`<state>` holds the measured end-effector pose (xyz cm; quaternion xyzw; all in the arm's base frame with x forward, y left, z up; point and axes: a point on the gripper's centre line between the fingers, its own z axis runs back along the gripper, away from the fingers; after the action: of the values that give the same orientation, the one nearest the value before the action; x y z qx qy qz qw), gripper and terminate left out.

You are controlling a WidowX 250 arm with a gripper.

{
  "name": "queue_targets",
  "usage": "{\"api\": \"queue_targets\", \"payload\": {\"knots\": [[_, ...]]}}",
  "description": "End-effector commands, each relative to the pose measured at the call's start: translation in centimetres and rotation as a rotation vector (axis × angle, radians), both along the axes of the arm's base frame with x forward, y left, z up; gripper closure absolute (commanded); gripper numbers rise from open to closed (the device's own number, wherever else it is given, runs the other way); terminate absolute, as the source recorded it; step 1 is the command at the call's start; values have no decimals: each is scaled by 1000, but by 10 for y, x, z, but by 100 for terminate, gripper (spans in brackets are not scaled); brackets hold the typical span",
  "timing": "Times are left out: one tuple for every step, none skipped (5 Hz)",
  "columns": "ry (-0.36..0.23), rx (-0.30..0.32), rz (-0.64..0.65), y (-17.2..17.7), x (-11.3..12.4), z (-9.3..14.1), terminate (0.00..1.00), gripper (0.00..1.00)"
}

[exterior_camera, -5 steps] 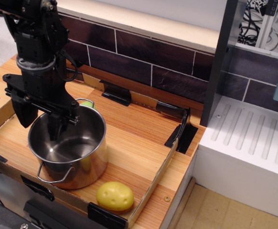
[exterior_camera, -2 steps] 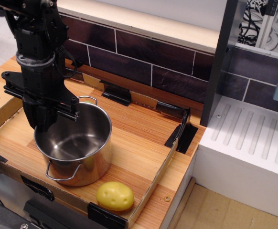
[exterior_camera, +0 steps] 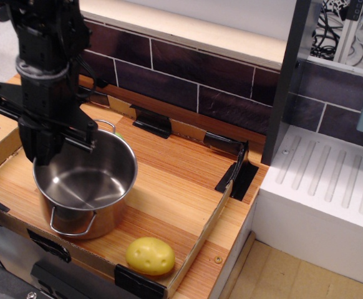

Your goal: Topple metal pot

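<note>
The shiny metal pot (exterior_camera: 88,187) stands upright at the front left of the wooden tray, with one wire handle facing the front and one at the back. My black gripper (exterior_camera: 39,157) comes down from above onto the pot's back-left rim. Its fingers look closed on the rim wall, one outside and one inside. The fingertips are partly hidden by the gripper body.
A yellow potato-like toy (exterior_camera: 150,255) lies at the tray's front edge, right of the pot. The tray's cardboard wall (exterior_camera: 209,218) with black clips bounds the wooden floor. A dark brick wall (exterior_camera: 194,78) runs behind. A white drain rack (exterior_camera: 331,187) stands to the right.
The fingers, spread across the rim one second ago, have closed on it. The pot first shifted right, then moved left and slightly up with the gripper.
</note>
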<state>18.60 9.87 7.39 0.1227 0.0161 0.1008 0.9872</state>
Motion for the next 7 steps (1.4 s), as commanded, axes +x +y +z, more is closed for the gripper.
{"api": "queue_targets", "payload": {"knots": [[-98, 174, 114, 13, -4, 56, 0, 100], [-117, 243, 164, 4, -9, 67, 0, 100], [-198, 381, 166, -14, -9, 61, 0, 100], [-291, 520, 123, -34, -6, 53, 0, 100], [-304, 571, 65, -47, -4, 45, 0, 100], [-294, 603, 42, -58, 4, 41, 0, 100], [-291, 598, 28, -64, 6, 35, 0, 100]]}}
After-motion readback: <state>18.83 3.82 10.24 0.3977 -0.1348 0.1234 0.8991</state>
